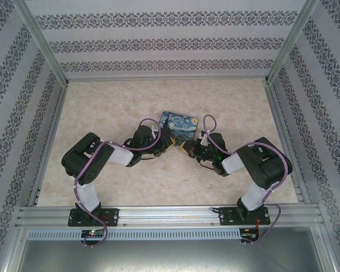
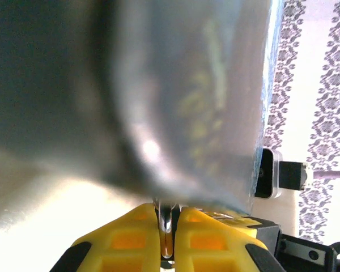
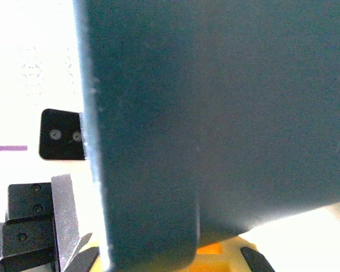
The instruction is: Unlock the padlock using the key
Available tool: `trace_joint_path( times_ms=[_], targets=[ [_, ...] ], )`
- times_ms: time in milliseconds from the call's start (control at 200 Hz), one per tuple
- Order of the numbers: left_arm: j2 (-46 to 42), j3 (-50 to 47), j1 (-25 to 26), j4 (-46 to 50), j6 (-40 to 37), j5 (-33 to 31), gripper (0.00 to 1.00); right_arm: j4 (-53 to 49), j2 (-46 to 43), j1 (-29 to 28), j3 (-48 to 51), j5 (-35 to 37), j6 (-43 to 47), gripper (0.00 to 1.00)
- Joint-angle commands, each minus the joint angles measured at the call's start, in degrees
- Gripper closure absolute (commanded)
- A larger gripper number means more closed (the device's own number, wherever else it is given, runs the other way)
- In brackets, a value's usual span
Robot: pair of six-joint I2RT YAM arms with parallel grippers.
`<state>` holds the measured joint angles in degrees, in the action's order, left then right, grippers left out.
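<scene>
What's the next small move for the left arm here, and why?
Probably ease the left gripper slightly back from the tin, without loosening its pinch. Its yellow fingers are shut on a thin silvery strip, likely the key, and the tin's blurred wall sits right against their tips, leaving little room to aim.

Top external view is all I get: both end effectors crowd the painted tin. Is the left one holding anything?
Observer: Yes, the left end effector is shut on a thin silvery metal strip, possibly the key.
Operator: Pointing where?
Observer: Up at the tin's blurred lower edge.
Operator: And the right?
Observer: The right end effector is shut; its yellow fingers sit behind the tin's corner, grip unclear.
</scene>
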<state>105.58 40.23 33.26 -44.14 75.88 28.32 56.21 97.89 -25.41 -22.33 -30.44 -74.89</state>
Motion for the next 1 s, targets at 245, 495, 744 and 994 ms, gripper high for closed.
trace_joint_path(
  times_ms=[245,495,744,994],
  targets=[
    [-2.01,-0.08,0.75,-10.63,7.74,5.17,1.0,10.43,1.49,1.15,-0.03,-0.17,-3.26,1.0],
    [-3.01,-0.45,0.76,-9.87,5.87,5.44,1.0,12.78,2.83,2.19,-0.95,-2.64,-6.43,1.0],
    [-3.26,-1.47,0.8,-12.8,6.64,5.57,1.0,15.37,5.22,3.08,-1.49,-4.63,-9.2,1.0],
    [-3.89,-1.2,0.76,-12.39,6.21,5.88,1.0,18.63,8.05,3.65,-2.3,-5.45,-11.49,1.0]
  ],
)
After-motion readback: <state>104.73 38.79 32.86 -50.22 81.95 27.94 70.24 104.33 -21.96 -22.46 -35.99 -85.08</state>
